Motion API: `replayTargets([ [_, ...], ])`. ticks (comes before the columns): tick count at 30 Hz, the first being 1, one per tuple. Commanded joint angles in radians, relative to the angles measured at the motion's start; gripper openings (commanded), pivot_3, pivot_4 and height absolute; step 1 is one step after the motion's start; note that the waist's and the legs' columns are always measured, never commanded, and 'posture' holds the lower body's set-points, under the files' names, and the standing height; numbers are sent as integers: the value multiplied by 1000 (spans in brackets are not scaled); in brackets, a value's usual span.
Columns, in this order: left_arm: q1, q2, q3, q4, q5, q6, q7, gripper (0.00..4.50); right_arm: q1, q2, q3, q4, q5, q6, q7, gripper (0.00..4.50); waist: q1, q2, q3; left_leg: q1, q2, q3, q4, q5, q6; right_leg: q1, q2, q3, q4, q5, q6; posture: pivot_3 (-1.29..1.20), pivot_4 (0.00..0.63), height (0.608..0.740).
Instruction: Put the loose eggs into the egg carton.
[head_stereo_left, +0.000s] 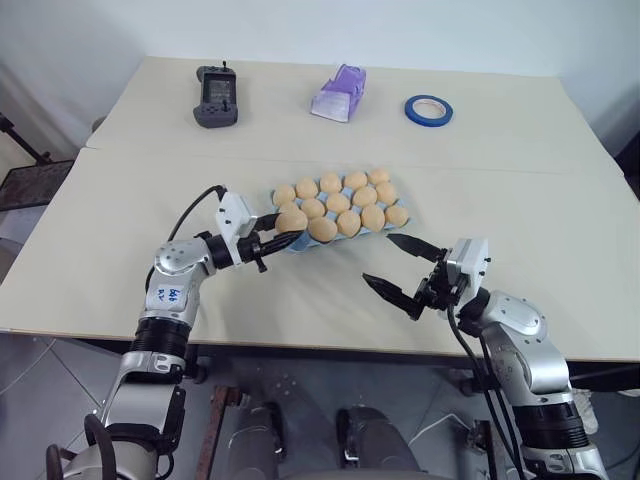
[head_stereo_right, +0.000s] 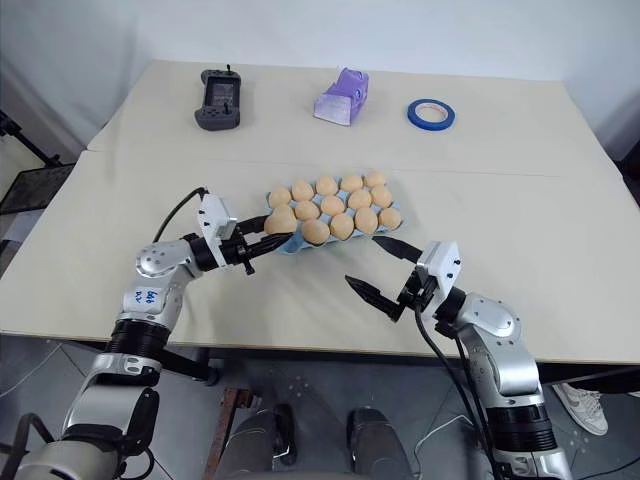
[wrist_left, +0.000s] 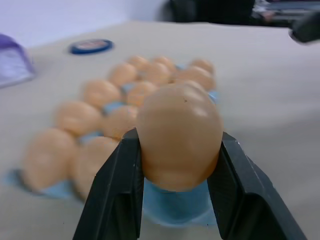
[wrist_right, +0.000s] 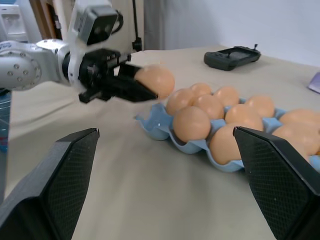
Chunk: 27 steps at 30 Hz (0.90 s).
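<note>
The light blue egg carton (wrist_right: 151, 125) lies mid-table, its cups holding several tan-orange eggs (head_stereo_left: 340, 203). My left gripper (head_stereo_left: 285, 228) reaches in level from the left and is shut on one egg (wrist_left: 180, 135), held just above the carton's near left corner. In the right wrist view that egg (wrist_right: 156, 80) hangs clear of the cups. My right gripper (head_stereo_left: 378, 258) stands open with nothing in it, on the near side of the carton and a little to its right, pointing towards it.
At the far side of the table lie a black handheld controller (head_stereo_left: 216, 98), a lilac plastic packet (head_stereo_left: 339, 93) and a blue tape ring (head_stereo_left: 429, 109). Bare tabletop (head_stereo_left: 300, 300) stretches between my arms up to the front edge.
</note>
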Motion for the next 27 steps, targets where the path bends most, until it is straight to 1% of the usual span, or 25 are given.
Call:
replayTargets([
  [1,-35,-9,0,47,20,-24,16,2704,-11,2,-8,-53,8,-3,-21,4500,0,0,0,0,0,0,0,0,0,0,0,0,0,0,0,0,150,740],
  [4,-44,-13,4,71,30,-43,29,3719,-10,1,-3,-67,10,3,-30,4500,1,0,0,0,0,0,0,0,0,0,0,0,0,0,0,0,150,740],
  [6,-32,0,14,46,27,-52,37,4401,-8,-1,-4,-75,13,7,-34,4500,1,0,0,0,0,0,0,0,0,0,-1,0,0,0,0,0,150,740],
  [7,-20,12,23,23,22,-48,38,4493,-7,-4,-5,-79,15,10,-35,4500,1,0,0,0,0,0,0,0,0,0,-1,0,0,0,0,0,150,740],
  [12,131,141,83,-219,-54,17,-33,4493,8,-34,-23,-66,12,17,-18,4500,-7,0,0,0,1,0,-2,0,0,0,0,0,0,0,-1,0,150,740],
  [15,243,228,123,-327,-78,61,-55,4493,8,-56,-22,-43,2,9,3,4500,-4,0,0,0,1,0,-3,0,-1,-1,0,0,0,-1,-2,0,150,740],
  [17,304,268,150,-375,-91,86,-57,4493,6,-61,-27,-20,2,2,10,4500,-4,0,0,0,1,0,-3,0,-1,-1,0,0,0,-1,-2,0,150,740],
  [22,420,308,187,-474,-101,125,-41,4493,-20,-68,-43,78,-19,-40,31,4500,-1,0,0,0,-1,-1,-3,0,-1,0,-4,-1,-1,-1,-2,0,150,740],
  [25,456,307,197,-531,-107,148,-19,4493,-44,-71,-53,127,-25,-63,42,4500,-3,0,0,0,-1,-1,-4,0,-1,0,-5,-1,-2,-1,-2,0,150,740],
  [27,468,306,202,-546,-85,144,12,4493,-56,-72,-56,148,-28,-73,45,4500,-4,0,0,0,-1,-1,-6,0,-1,0,-5,-1,-3,-1,-3,0,150,740],
])
